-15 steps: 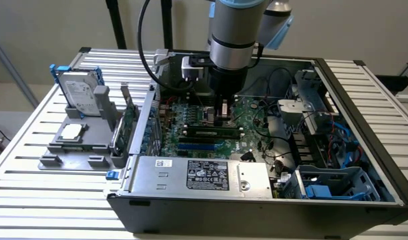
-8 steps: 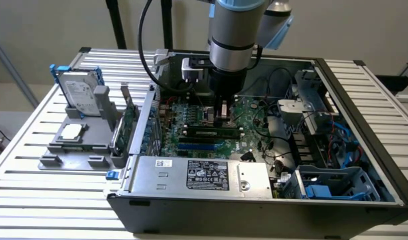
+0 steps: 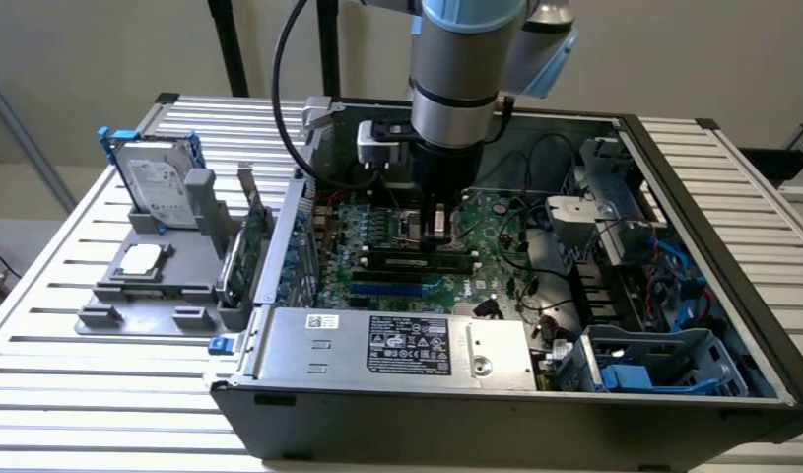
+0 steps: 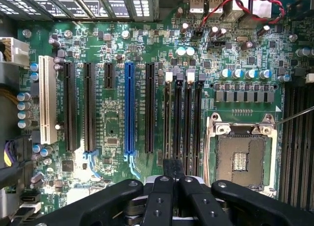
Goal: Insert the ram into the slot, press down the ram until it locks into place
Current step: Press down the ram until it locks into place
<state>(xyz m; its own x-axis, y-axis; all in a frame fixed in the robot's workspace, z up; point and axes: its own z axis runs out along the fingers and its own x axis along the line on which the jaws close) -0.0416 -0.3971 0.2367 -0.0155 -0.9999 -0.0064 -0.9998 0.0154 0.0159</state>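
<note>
The ram (image 3: 415,261) is a thin green stick with black chips, standing on edge in one of the parallel black slots (image 4: 178,118) on the motherboard (image 4: 113,133) inside the open computer case. My gripper (image 3: 436,230) hangs straight down over the middle of the ram. Its fingertips are together just above the stick's top edge, and I cannot tell whether they touch it. In the wrist view the gripper (image 4: 172,168) is shut, its tips over the middle of the slots. White end clips (image 4: 169,77) show at the slots' far end.
A bright blue socket (image 4: 129,108) and several black card sockets lie beside the memory slots. The bare processor socket (image 4: 240,155) lies on the other side. The power supply (image 3: 401,345) fills the case front. A hard drive (image 3: 158,182) stands on a grey fixture outside, at the exterior view's left.
</note>
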